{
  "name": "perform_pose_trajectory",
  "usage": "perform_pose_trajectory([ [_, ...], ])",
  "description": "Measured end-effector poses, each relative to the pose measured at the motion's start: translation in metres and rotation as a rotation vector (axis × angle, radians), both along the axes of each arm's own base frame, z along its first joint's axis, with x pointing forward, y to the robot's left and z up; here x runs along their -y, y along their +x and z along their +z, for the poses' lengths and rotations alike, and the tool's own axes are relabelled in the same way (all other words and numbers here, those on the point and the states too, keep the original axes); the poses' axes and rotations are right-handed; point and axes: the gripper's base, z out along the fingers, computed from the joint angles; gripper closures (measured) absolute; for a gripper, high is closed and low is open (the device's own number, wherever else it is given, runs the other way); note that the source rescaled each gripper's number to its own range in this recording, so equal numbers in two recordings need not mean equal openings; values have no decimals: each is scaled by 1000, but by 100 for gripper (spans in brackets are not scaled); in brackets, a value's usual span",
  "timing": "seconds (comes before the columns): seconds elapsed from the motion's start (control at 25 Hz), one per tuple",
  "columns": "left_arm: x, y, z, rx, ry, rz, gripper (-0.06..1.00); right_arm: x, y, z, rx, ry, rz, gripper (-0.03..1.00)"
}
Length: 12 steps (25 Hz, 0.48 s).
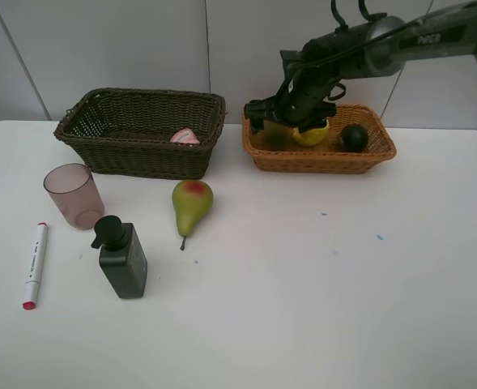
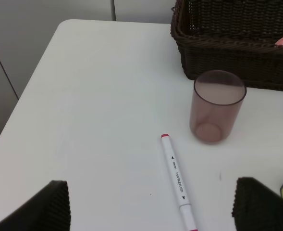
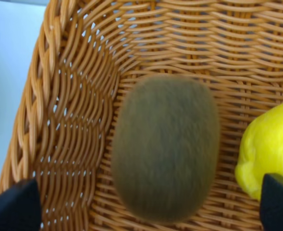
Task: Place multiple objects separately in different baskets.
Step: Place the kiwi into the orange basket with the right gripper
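My right gripper point(image 1: 285, 123) hangs over the left end of the orange-tan basket point(image 1: 376, 154), and its fingers stand wide apart. In the right wrist view the brown kiwi point(image 3: 165, 147) is blurred between the fingertips point(image 3: 14, 207) and touches neither; the yellow lemon point(image 3: 268, 144) lies beside it. The lemon point(image 1: 312, 134) and the dark green fruit point(image 1: 353, 137) are in this basket. The pink object point(image 1: 185, 137) lies in the dark brown basket point(image 1: 141, 154). My left gripper point(image 2: 151, 211) is open above the table near the marker point(image 2: 178, 180) and mauve cup point(image 2: 216, 106).
On the table in front of the baskets are the cup point(image 1: 74, 195), the marker point(image 1: 34, 265), the dark pump bottle point(image 1: 123, 258) and the green-red pear point(image 1: 192, 203). The table's left edge is well away from the marker. A wall stands behind the baskets.
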Motion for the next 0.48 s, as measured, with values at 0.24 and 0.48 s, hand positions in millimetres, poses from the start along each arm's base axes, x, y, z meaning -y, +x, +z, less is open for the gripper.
perform_pose_trajectory([
  [0.24,0,0,0,0,0,0,5,0,-5,13,-11,4,-8,-3],
  [0.48,0,0,0,0,0,0,5,-16,-35,56,-106,26,-16,-3],
])
